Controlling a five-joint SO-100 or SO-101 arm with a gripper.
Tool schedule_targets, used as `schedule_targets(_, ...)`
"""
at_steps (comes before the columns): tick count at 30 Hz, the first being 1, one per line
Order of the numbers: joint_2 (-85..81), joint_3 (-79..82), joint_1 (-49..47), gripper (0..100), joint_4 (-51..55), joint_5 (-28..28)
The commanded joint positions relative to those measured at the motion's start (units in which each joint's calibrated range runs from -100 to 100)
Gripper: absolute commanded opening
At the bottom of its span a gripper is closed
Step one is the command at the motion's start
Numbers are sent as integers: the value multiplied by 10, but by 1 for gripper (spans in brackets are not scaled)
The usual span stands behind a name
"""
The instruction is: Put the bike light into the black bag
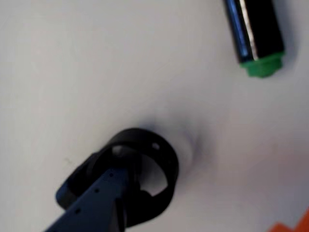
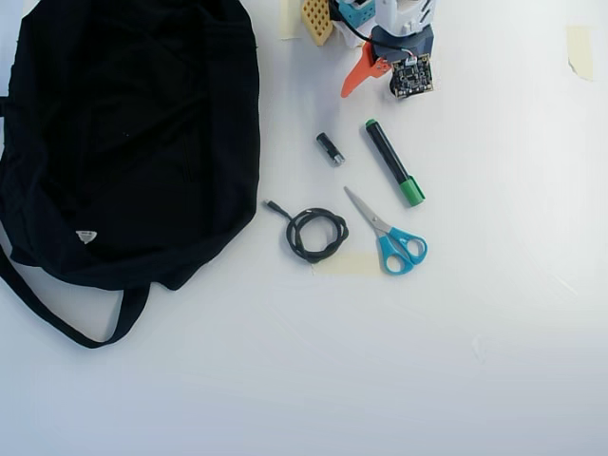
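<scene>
In the wrist view the bike light (image 1: 166,159) lies on the white table at bottom centre, a black block with a ring-shaped strap loop. My gripper (image 1: 207,203) is open. Its dark blue finger (image 1: 96,198) reaches in from the bottom left and overlaps the loop, while the orange finger (image 1: 294,224) only shows at the bottom right corner, well apart. In the overhead view the gripper (image 2: 366,81) sits at the top centre, and the arm hides the bike light. The black bag (image 2: 123,133) fills the left side, with its white label (image 2: 86,236) and strap (image 2: 57,318).
A black marker with green ends (image 2: 394,163) (image 1: 258,38) lies just below the gripper. Nearby are a small black-and-silver cylinder (image 2: 330,149), a coiled black cable (image 2: 316,235) and blue-handled scissors (image 2: 389,237). Tape pieces (image 2: 577,47) mark the table.
</scene>
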Motion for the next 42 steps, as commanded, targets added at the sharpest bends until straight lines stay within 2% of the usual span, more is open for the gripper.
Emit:
schedule_targets(1,1,-3,-3,43,-9,-2)
schedule_targets(7,1,-10,-3,22,-10,-2)
schedule_targets(14,-4,-13,-3,2,-10,-3)
schedule_targets(42,1,-82,-11,2,-2,-7)
